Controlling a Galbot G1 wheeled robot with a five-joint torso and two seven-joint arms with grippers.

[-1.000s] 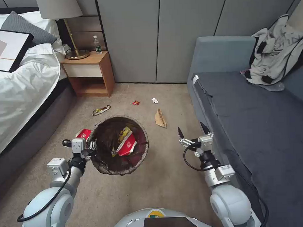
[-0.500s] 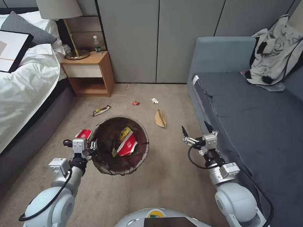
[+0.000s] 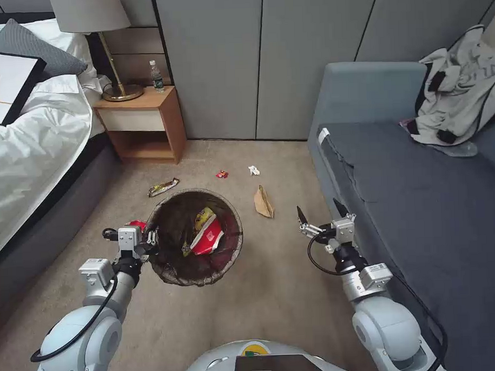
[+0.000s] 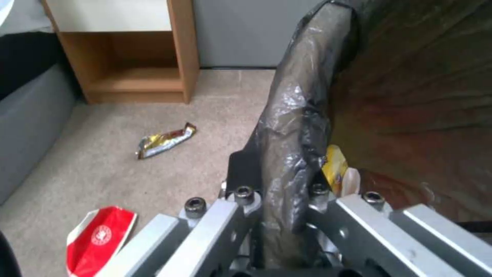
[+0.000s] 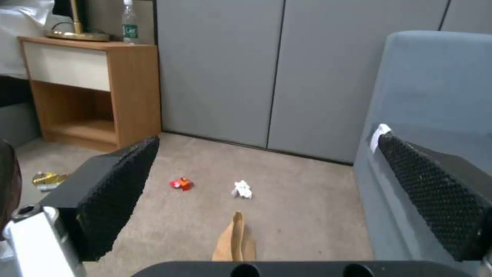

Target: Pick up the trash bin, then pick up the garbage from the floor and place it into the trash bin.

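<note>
A: On the carpet (image 3: 273, 293) between the bed (image 3: 35, 155) and the sofa (image 3: 421, 201), what is the trash bin (image 3: 194, 237) like?

B: Round, and lined with a dark brown-black bag whose crinkled edge folds over the rim. In the left wrist view the glossy bag plastic (image 4: 292, 127) runs straight between the fingers of the left pincer (image 3: 151, 240), which is clamped on the rim at the side facing the bed.

A: Anything inside?

B: A red-and-white packet (image 3: 207, 236) leaning against a yellow wrapper (image 3: 203, 217), both near the middle of the bin.

A: And the garbage on the floor?

B: A second red-and-white packet (image 4: 97, 240) lies just beside the bin, close under the left pincer. A gold snack wrapper (image 3: 163, 187) lies between the bin and the nightstand (image 3: 142, 121). Farther toward the wall panels are a small red scrap (image 3: 221, 174) and a white tissue scrap (image 3: 253, 170), near each other but apart. A flat brown paper bag (image 3: 262, 202) lies between the bin and the sofa.

A: The right pincer (image 3: 318, 214)?

B: Spread wide and holding nothing, hanging beside the sofa's front edge. Its wrist view shows the paper bag (image 5: 236, 240) on the floor between the two black textured fingers (image 5: 115, 192).

A: Anything on the nightstand?

B: A lamp (image 3: 104, 44) and a green-labelled bottle (image 3: 156, 76), standing upright.
</note>
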